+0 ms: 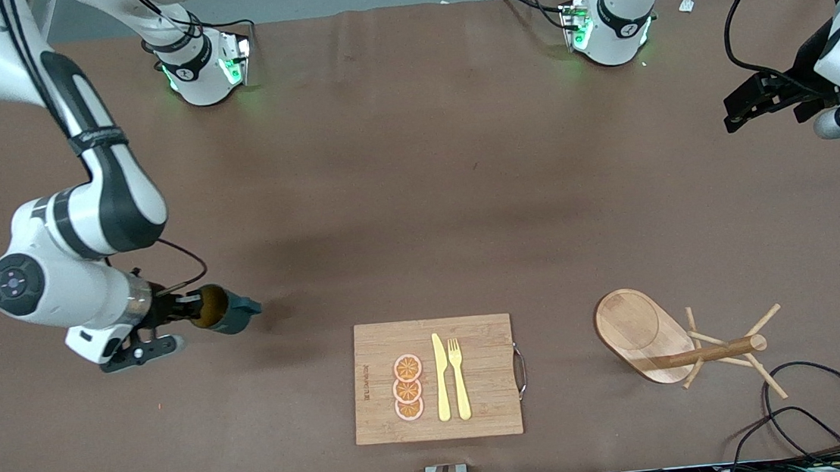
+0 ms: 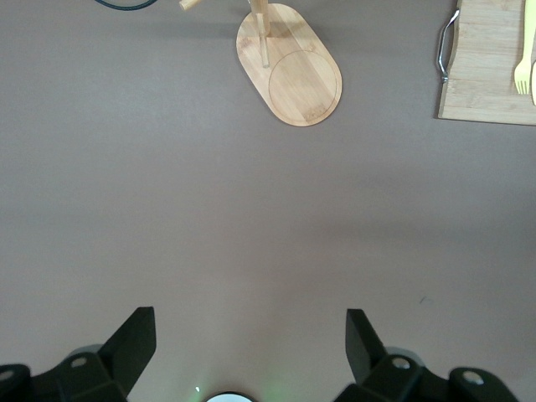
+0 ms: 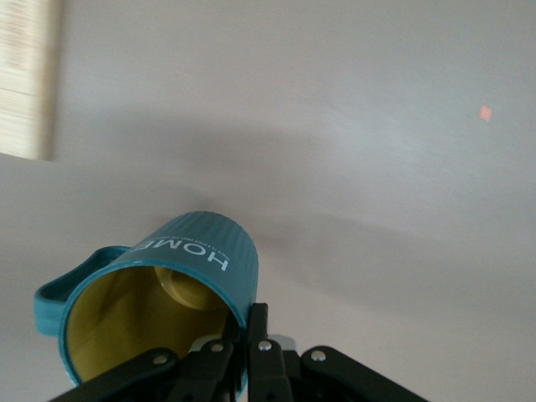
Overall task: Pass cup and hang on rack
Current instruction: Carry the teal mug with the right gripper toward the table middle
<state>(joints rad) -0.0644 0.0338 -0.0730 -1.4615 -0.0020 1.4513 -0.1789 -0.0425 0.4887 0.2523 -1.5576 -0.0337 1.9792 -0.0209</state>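
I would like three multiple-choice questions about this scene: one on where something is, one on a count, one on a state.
1. What does the right pincer hold?
A. the cup
B. the fork
C. nothing

2. How many orange slices lie on the cutting board?
A. one
B. three
C. five

3. How is the left pincer?
A. shut on the knife
B. shut on the rack
C. open and empty

Answers:
1. A, the fingers pinch the rim of the teal cup, held above the table at the right arm's end.
2. B, three orange slices lie in a row beside the knife and the fork.
3. C, its fingers stand wide apart over bare table, the rack away from them.
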